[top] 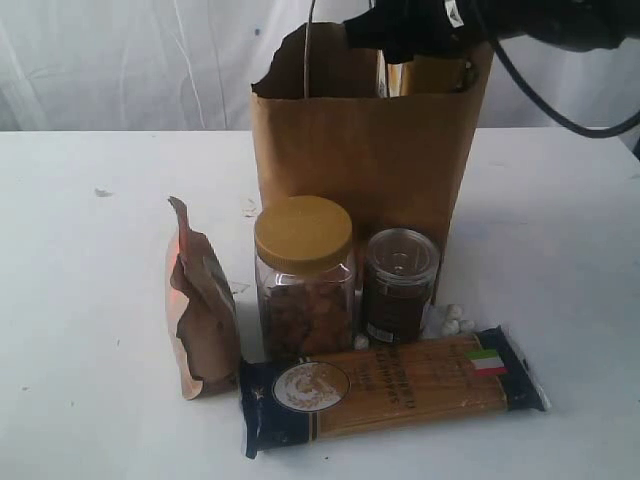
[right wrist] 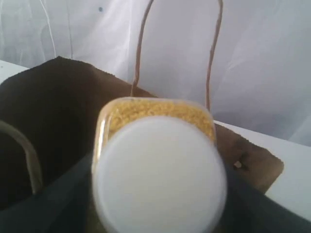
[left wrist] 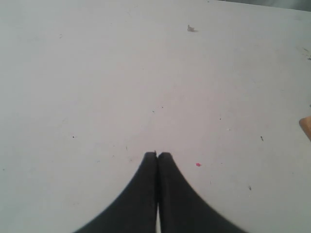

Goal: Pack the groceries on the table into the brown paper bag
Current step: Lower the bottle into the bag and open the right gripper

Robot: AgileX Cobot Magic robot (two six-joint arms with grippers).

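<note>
Exterior faces bag (top: 350, 160); wrists apparently close.

right gripper (top: 415, 45) cut off by exterior view's top edge. white-capped yellow bottle (right wrist: 160, 170) blurred in right wrist view, lower body hidden. tan sliver (left wrist: 306, 127) at left wrist view's edge: cut off, unidentifiable.

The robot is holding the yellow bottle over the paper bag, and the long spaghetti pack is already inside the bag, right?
Not quite. The spaghetti pack is not inside the paper bag: the exterior view shows it lying flat on the table in front of the gold-lidded jar and the dark jar. The rest is right: the right fingers grip the yellow bottle over the bag.
</note>
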